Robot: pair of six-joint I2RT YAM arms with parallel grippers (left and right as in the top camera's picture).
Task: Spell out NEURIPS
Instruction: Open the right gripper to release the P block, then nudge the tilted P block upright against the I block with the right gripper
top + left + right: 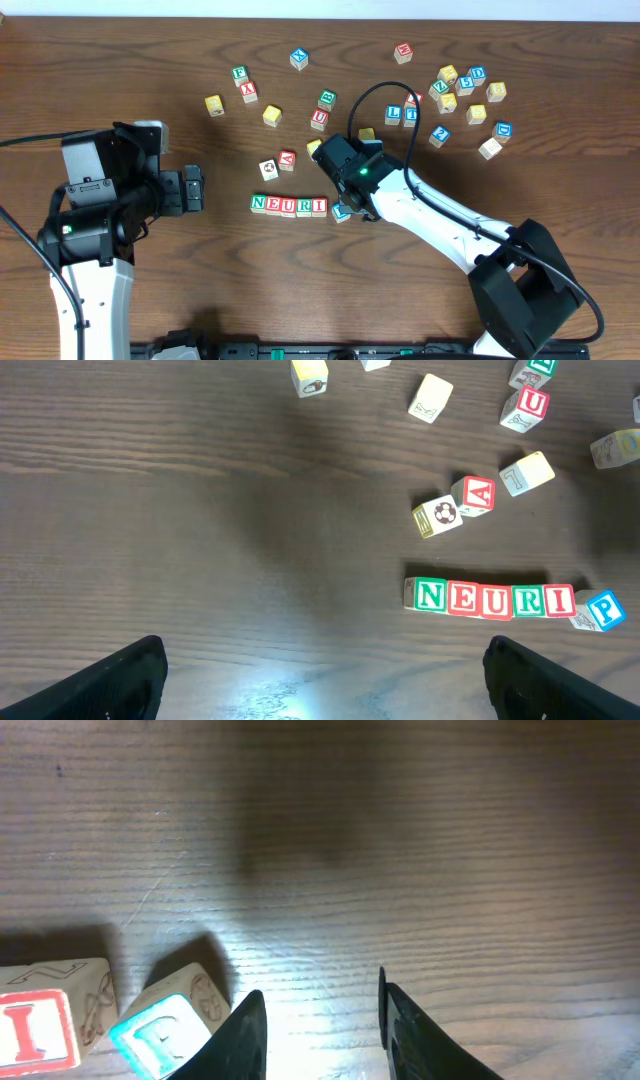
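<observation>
Five cubes stand in a row (pixel 288 205) reading N, E, U, R, I; the row (pixel 495 598) also shows in the left wrist view. A blue-lettered P cube (pixel 341 212) lies tilted against the row's right end, next to the I. My right gripper (pixel 352 200) hovers over that spot. In the right wrist view the P cube (pixel 165 1025) sits just outside the left finger (pixel 240 1040), beside the I cube (pixel 35 1025). The right gripper (pixel 320 995) is open, with bare table between its fingers. My left gripper (pixel 193 189) is wide open and empty, left of the row (pixel 322 650).
Loose cubes lie behind the row: an A cube (pixel 287 160), a picture cube (pixel 268 169), a U cube (pixel 319 118), yellow cubes (pixel 271 115). A denser cluster of several cubes (pixel 460 95) sits at the back right. The right arm (pixel 450 225) stretches to the front right.
</observation>
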